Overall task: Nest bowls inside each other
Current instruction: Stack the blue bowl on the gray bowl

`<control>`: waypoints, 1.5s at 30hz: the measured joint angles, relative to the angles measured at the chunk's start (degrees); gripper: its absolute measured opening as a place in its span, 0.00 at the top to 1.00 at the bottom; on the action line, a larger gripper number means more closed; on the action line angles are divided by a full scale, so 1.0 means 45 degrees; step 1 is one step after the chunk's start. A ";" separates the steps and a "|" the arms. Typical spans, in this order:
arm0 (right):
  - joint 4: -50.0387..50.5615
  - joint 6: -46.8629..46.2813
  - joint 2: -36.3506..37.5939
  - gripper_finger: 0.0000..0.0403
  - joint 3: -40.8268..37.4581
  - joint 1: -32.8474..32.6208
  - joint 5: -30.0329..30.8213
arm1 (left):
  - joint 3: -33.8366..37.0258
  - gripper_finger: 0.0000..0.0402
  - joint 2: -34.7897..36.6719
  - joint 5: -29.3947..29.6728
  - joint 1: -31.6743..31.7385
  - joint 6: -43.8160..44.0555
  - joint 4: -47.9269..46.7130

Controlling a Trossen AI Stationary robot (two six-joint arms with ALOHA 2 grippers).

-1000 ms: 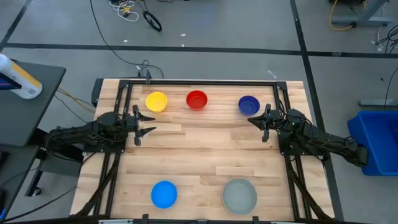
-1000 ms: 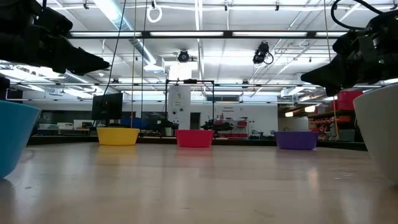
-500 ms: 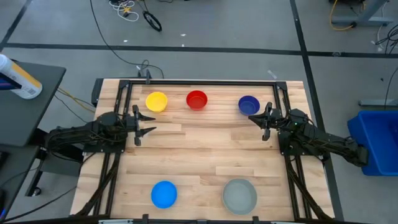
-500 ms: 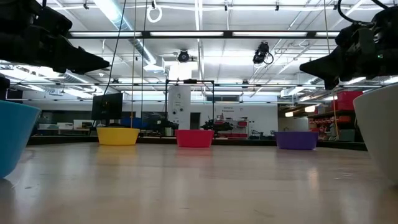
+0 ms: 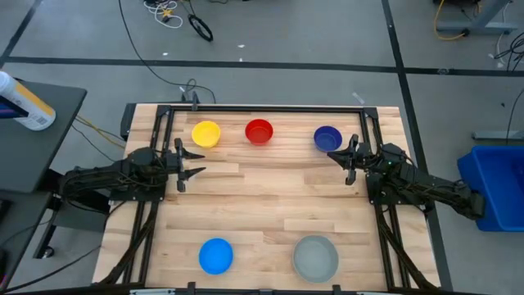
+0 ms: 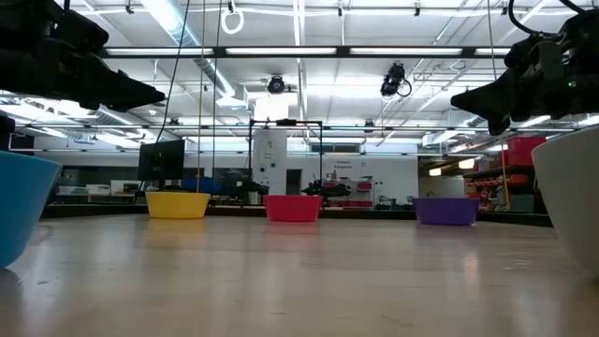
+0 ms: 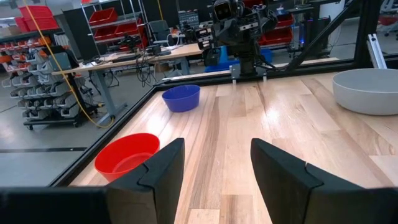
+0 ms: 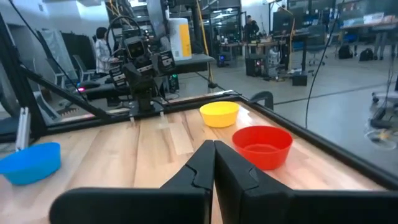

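Three bowls rest on their bases in a row along the table's far edge: yellow (image 5: 205, 133), red (image 5: 259, 131) and dark blue (image 5: 327, 138). Near the front edge stand the light blue bowl (image 5: 216, 255) and the larger pale grey bowl (image 5: 316, 256). My left gripper (image 5: 200, 163) hovers open at the left side, just nearer than the yellow bowl, with nothing between its fingers (image 7: 163, 171). My right gripper (image 5: 330, 156) hovers shut at the right side, close beside the dark blue bowl and above the table (image 6: 459, 101). Both point level toward the table's middle.
A black frame rail (image 5: 262, 107) runs round the wooden table. The middle of the tabletop (image 5: 262, 197) between the two rows of bowls is bare wood. A bottle (image 5: 24, 102) stands on a side table at left, and a blue bin (image 5: 495, 184) stands at right.
My right gripper has tipped its fingertips up a little and stays shut. The bowls and my left gripper have kept still.
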State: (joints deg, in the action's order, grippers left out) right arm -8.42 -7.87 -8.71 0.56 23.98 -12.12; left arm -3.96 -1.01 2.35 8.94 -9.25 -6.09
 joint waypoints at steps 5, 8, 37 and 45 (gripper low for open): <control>0.1025 -0.0105 -0.0200 0.97 0.0004 -0.0004 -0.0108 | 0.0002 0.52 -0.0002 0.0000 0.0002 -0.0001 0.0133; 0.1250 -0.0071 -0.0733 0.97 0.0000 -0.0014 -0.0280 | 0.0002 0.52 -0.0002 0.0180 -0.0001 -0.0002 0.0595; -0.1360 -0.2110 -0.5687 0.43 0.0966 0.0697 0.3043 | 0.0002 0.52 -0.0001 0.2239 -0.0001 0.1487 0.1603; 0.0308 -0.0707 -0.8799 0.47 0.3396 0.0513 0.1938 | 0.0002 0.52 -0.0002 0.2236 0.0002 0.1481 0.1553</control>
State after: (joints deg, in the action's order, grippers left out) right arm -7.03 -11.05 -48.30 15.84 26.29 -3.39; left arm -3.95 -1.02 12.41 8.95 -2.59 0.90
